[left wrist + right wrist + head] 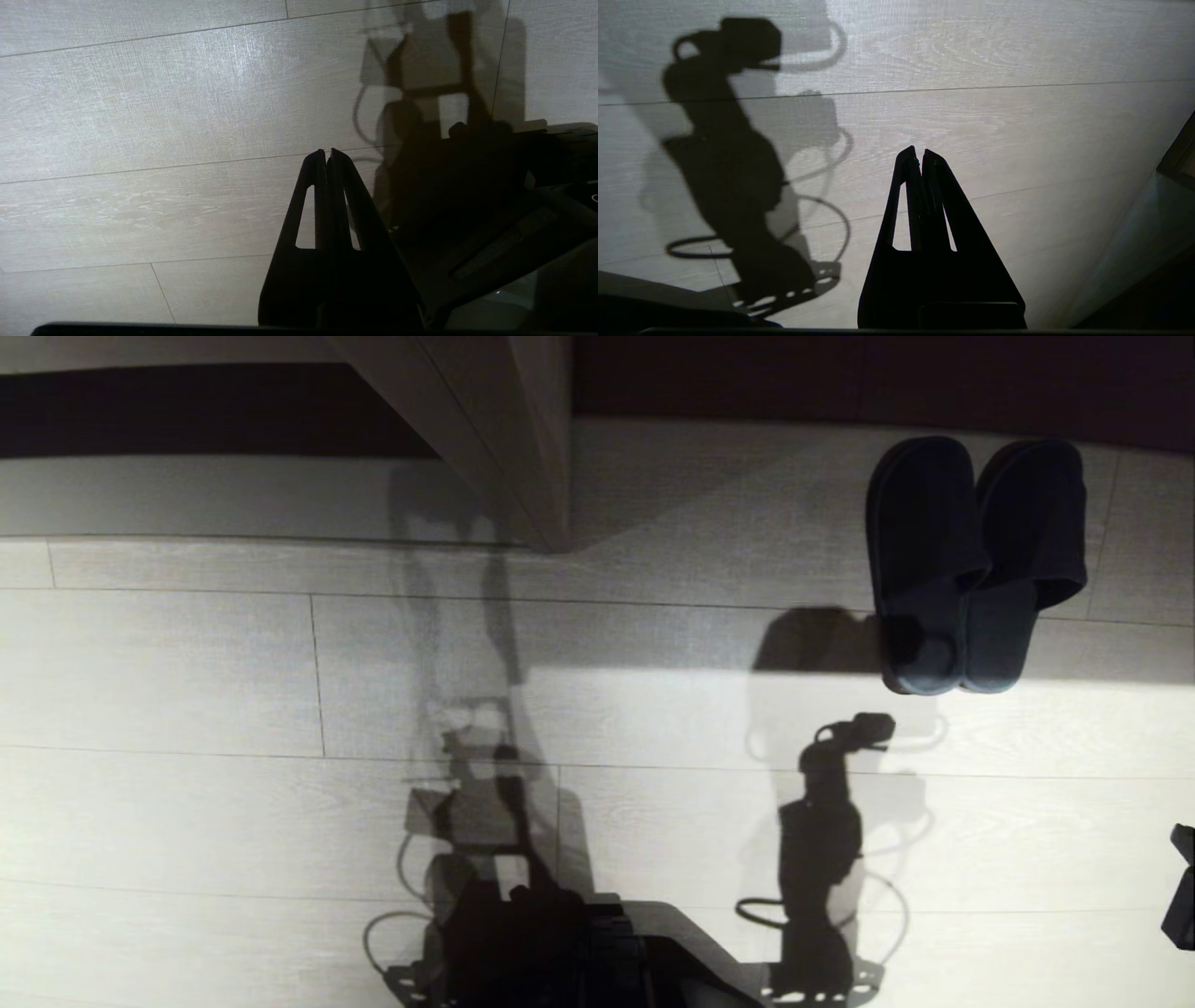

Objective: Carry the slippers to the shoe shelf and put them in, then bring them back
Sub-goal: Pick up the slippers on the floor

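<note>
In the head view the slippers lie side by side on the pale wood-look floor, touching each other, toes toward the dark recess at the far edge of the floor and heels nearer the robot, half in shade and just reaching the bright patch of light. To their left a grey-brown panel comes down to the floor, with a pale raised board running off to its left under another dark opening. The robot's shadow falls across the near floor, and a dark bit of the right arm shows at the right border. In the left wrist view the left gripper hangs over bare floor beside the robot's dark base, jaws pressed together with nothing between them. In the right wrist view the right gripper also hangs over bare floor, jaws closed tip to tip and empty, the arm's shadow spread on the planks beside it; the slippers are not in that picture.
</note>
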